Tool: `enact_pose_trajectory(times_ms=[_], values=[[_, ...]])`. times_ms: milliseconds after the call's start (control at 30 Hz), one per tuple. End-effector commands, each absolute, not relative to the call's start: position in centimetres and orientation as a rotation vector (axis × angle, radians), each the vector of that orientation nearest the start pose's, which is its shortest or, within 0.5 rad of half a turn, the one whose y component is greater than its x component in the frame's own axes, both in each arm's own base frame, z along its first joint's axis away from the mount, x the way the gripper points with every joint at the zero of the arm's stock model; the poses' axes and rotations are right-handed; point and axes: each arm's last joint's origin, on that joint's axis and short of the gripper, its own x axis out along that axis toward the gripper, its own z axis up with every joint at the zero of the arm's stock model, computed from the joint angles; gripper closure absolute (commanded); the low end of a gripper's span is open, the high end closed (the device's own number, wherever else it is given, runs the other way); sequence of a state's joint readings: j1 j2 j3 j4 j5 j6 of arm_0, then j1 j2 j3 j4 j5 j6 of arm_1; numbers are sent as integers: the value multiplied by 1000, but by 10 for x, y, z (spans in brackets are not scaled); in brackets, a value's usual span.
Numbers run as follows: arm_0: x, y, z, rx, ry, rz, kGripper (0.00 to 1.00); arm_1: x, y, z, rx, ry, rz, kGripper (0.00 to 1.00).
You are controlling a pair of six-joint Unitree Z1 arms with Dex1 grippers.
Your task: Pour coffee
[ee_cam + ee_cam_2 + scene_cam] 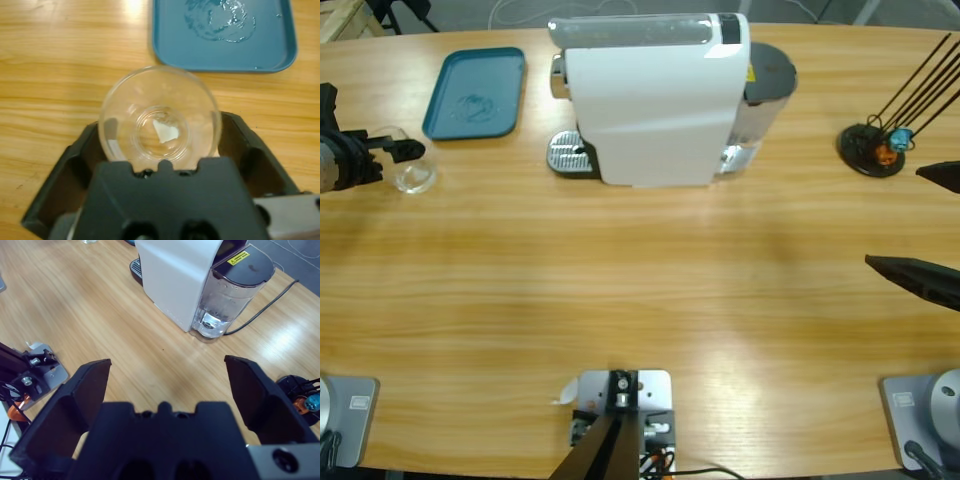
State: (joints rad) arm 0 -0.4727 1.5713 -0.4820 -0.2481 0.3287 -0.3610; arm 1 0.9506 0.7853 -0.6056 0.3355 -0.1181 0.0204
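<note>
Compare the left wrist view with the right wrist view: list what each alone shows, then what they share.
Only the left wrist view plainly shows the clear glass tumbler between the left gripper's jaws, and the teal tray, wet with droplets.

Only the right wrist view shows the white coffee machine, its water tank, the capsule stand, and the open, empty right gripper.

Both show the wooden table, the tumbler and the tray, though the right view has only a sliver of the last two.

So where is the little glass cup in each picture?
High view: the glass tumbler sits at the far left, at the left gripper, below the blue tray.
Left wrist view: centre, between the jaws, seen from above, just below the tray.
Right wrist view: only a sliver at the top edge, past the coffee machine.
Shared landmark: the blue tray.
</note>
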Motion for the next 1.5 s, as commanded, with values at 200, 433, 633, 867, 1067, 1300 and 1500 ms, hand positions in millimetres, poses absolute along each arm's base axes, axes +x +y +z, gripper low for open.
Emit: enact_pose_trajectory(times_ms=[200, 433, 633, 867, 1067, 1300, 1500], values=[[211, -84, 177, 0, 869, 29, 405, 51, 62, 298, -253, 505, 813, 0], [205, -116, 203, 38, 741, -355, 405, 52, 63, 298, -255, 507, 812, 0], [207, -128, 221, 88, 700, -580, 407, 51, 62, 297, -254, 506, 811, 0], [216, -158, 236, 256, 699, -715, 408, 52, 64, 297, -257, 514, 814, 0], [232, -185, 236, 399, 687, -765, 406, 53, 65, 296, -262, 518, 815, 0], [260, -211, 221, 412, 688, -800, 409, 54, 66, 295, -263, 522, 813, 0], [267, -228, 212, 418, 687, -832, 408, 56, 69, 292, -266, 530, 815, 0]])
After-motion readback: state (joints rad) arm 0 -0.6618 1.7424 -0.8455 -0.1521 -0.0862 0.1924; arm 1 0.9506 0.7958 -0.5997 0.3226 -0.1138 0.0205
